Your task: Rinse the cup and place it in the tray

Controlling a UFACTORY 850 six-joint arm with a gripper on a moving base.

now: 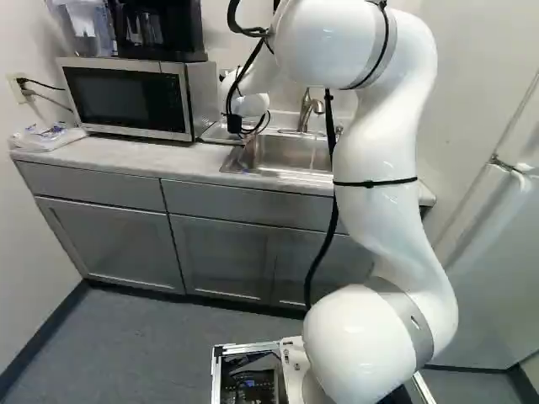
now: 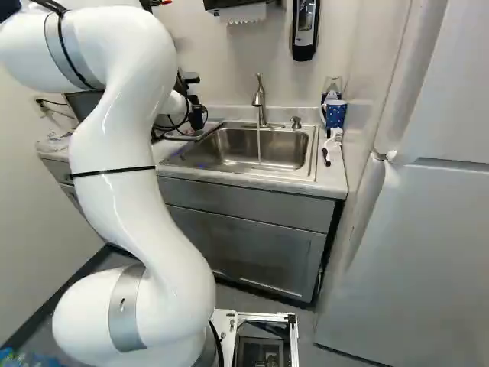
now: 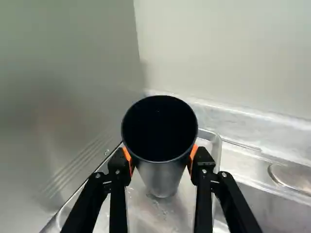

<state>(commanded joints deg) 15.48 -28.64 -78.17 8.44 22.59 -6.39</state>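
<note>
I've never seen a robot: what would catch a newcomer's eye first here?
Probably the big white arm rising at the foot of both base views. Next, in the wrist view, the dark cup pinched in the gripper over the tray. Then, in the right base view, the water running from the faucet into the sink.

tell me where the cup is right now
In the wrist view, the cup is held in the gripper over the tray, which lies between the microwave and the sink in the left base view.
</note>
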